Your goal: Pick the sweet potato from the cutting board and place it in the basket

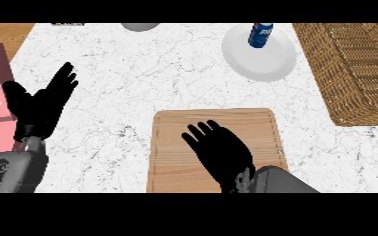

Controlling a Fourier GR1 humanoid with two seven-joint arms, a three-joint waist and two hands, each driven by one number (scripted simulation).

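Right robot hand (221, 152) lies over the board (166, 155), fingers spread and pointing up-left (sweet potato hidden – its axis cannot be told). Left robot hand (40, 105) rests open at left. Basket (347, 70) stands at right.

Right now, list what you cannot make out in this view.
- Sweet potato: not visible; the right hand lies over the cutting board and may hide it.
- Right hand's grasp: only its back shows, so what is under it cannot be told.
- Basket: cut off by the right edge.
- Grey round thing: cut off at the top, unidentifiable.
- Can on the plate: label too small to read.
- Left hand rests open at the left edge.
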